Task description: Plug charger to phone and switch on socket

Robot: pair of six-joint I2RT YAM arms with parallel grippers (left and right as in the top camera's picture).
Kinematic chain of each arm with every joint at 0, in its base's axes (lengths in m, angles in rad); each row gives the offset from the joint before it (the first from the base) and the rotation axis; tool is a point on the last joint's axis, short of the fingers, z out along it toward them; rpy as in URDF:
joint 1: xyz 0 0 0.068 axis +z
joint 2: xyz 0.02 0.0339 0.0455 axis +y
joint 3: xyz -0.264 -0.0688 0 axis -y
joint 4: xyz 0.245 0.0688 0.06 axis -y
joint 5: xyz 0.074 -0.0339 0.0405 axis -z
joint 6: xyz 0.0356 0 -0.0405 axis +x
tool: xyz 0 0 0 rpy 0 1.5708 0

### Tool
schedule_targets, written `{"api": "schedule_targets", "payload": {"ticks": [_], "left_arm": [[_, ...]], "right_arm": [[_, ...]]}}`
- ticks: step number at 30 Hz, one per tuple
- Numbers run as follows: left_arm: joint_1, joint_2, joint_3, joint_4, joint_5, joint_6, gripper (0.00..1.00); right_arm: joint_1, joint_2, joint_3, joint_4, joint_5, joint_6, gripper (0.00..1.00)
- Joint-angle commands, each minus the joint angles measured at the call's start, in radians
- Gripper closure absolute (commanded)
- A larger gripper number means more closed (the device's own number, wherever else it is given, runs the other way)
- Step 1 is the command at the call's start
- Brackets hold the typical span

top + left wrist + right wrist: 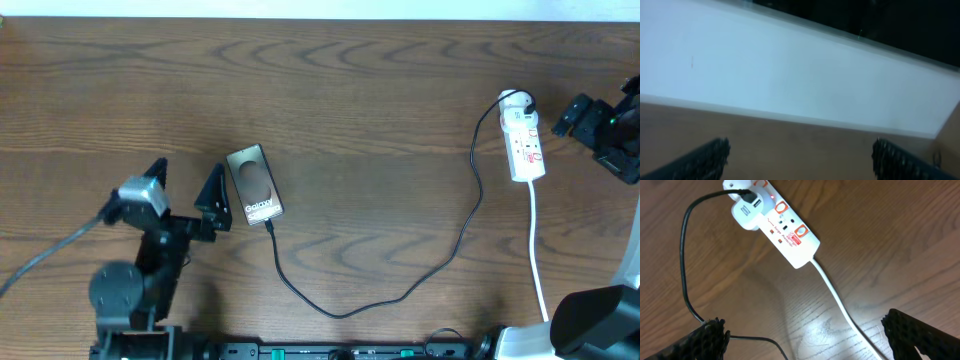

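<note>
The phone (255, 183) lies face up on the wooden table, left of centre. The charger cable (340, 313) meets the phone's lower end and loops right and up to a white adapter (516, 100) on the socket (526, 145). My left gripper (187, 187) is open and empty, just left of the phone. In the left wrist view the left gripper (800, 160) has only table between its fingers. My right gripper (588, 128) is open and empty, right of the socket. The right wrist view shows the socket (790, 235), the charger cable (684, 260) and the right gripper (805, 335) above bare table.
The socket's white mains cable (538, 250) runs down to the table's front edge, and it also shows in the right wrist view (840, 300). A white wall (790, 75) stands behind the table. The arm bases (130, 300) sit at the front corners.
</note>
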Motion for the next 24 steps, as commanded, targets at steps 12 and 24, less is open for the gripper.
{"api": "schedule_targets", "payload": {"ticks": [12,24], "left_arm": [[0.079,-0.363,-0.412,0.299,-0.043,0.042,0.07],[0.079,-0.363,-0.426,-0.023,-0.087,0.084,0.07]], "right_arm": [[0.002,-0.01,0.003,-0.001,-0.002,0.013,0.01],[0.002,-0.01,0.003,-0.001,-0.002,0.013,0.01]]}}
